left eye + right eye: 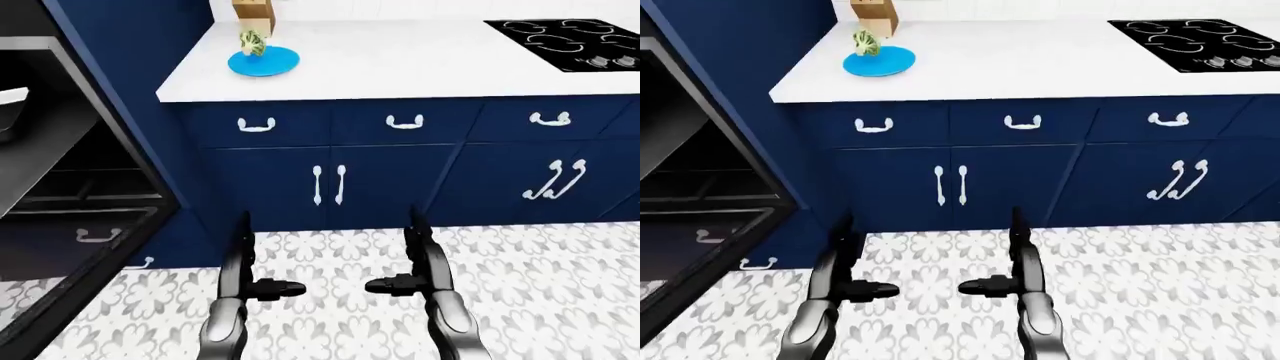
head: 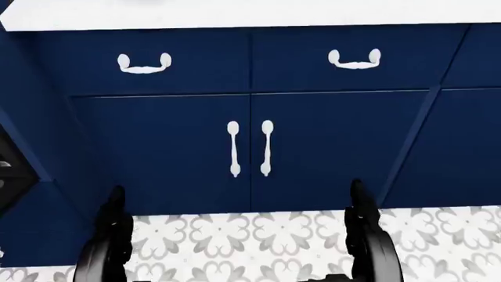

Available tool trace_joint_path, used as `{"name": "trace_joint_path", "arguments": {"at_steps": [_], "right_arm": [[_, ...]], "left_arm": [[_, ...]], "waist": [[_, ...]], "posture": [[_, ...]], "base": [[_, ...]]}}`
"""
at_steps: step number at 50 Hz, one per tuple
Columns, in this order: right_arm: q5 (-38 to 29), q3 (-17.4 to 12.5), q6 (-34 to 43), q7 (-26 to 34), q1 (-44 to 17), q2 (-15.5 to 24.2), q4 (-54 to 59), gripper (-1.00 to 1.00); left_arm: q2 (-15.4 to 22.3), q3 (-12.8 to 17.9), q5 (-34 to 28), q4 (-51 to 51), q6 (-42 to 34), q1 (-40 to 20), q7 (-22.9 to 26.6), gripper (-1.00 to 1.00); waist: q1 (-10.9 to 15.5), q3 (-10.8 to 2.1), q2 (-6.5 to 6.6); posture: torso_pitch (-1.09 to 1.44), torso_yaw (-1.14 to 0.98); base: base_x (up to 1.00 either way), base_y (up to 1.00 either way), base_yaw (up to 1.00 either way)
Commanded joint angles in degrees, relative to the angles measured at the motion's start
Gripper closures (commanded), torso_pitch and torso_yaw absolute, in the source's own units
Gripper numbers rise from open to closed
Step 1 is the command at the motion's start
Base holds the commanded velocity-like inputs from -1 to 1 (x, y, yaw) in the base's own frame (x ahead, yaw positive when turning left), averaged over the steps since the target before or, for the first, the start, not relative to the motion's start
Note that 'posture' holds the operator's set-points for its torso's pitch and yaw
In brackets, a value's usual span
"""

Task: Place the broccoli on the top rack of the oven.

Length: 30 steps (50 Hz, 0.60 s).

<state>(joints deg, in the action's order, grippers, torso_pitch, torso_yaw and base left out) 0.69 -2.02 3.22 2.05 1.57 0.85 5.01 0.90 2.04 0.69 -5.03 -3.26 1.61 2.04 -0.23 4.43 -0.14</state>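
Broccoli (image 1: pixel 252 42): stood on a blue plate (image 1: pixel 270 63) at the left end of the white counter (image 1: pixel 400 64), untouched.
Cooktop (image 1: pixel 575 41): black, set into the counter's right end.
Oven (image 1: pixel 60 187): left of the counter, door (image 1: pixel 70 247) open, dark racks showing inside.
Left hand (image 1: pixel 245 274): low over the patterned floor (image 1: pixel 560 292) below the counter, fingers spread, empty.
Right hand (image 1: pixel 420 270): beside it, fingers likewise spread, empty.

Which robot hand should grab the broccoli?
Probably the left robot hand: the broccoli sits on a blue plate up on its side, near the oven. Both are empty, like the right robot hand.
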Motion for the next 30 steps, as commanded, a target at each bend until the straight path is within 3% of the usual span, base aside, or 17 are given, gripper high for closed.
{"name": "trace_joint_path", "arguments": {"at_steps": [1,3,4,5,7,8,19,30], "right_arm": [[0.3,-0.2,-3.6,0.1,-1.7,0.2,-4.6,-1.00],[0.4,-0.1,-3.2,0.0,-1.6,0.2,-5.3,-1.00],[0.3,-0.2,-3.7,0.0,-1.8,0.3,-4.6,-1.00],[0.3,-0.3,-3.7,0.0,-1.8,0.3,-4.6,-1.00],[0.2,-0.2,-3.4,-0.1,-1.6,0.3,-5.2,-1.00],[0.2,-0.3,-3.5,0.0,-1.6,0.3,-5.1,-1.00],[-0.4,-0.4,-4.2,-0.4,-1.6,0.4,-5.1,-1.00],[-1.8,-0.4,2.3,-1.4,-4.1,0.7,-9.4,-1.00]], "left_arm": [[0.5,0.6,0.5,-0.3,7.7,-2.6,0.7,-1.00],[0.4,0.6,0.5,-1.2,8.5,-2.7,0.6,-1.00],[0.4,0.5,0.4,-0.6,8.3,-2.4,0.5,-1.00],[0.3,0.4,0.4,-0.5,8.2,-2.4,0.5,-1.00],[0.1,0.1,0.2,1.1,7.1,-1.9,0.2,-1.00],[0.1,0.0,0.2,1.2,7.0,-1.9,0.2,-1.00],[0.0,0.1,1.0,5.0,3.9,-1.0,-0.1,-1.00],[1.0,2.1,2.6,6.4,-0.2,-4.7,-0.7,-1.00]], "waist": [[-0.1,-0.05,-0.45],[0.5,-3.48,-0.12],[0.5,-3.01,-0.15],[0.4,-1.04,-0.33],[0.3,-3.99,-0.42],[0.4,-4.28,-0.45],[0.4,-4.92,-0.23],[0.4,-5.21,-0.14]], "posture": [[0.00,0.00],[0.00,0.00],[0.00,0.00],[0.00,0.00],[0.00,0.00],[0.00,0.00],[0.00,0.00],[0.00,0.00]], "base": [[0.00,0.00,0.00],[0.00,0.00,0.00],[0.00,0.00,0.00],[0.00,0.00,0.00],[0.00,0.00,0.00],[0.00,0.00,0.00],[0.00,0.00,0.00],[0.00,0.00,0.00]]}}
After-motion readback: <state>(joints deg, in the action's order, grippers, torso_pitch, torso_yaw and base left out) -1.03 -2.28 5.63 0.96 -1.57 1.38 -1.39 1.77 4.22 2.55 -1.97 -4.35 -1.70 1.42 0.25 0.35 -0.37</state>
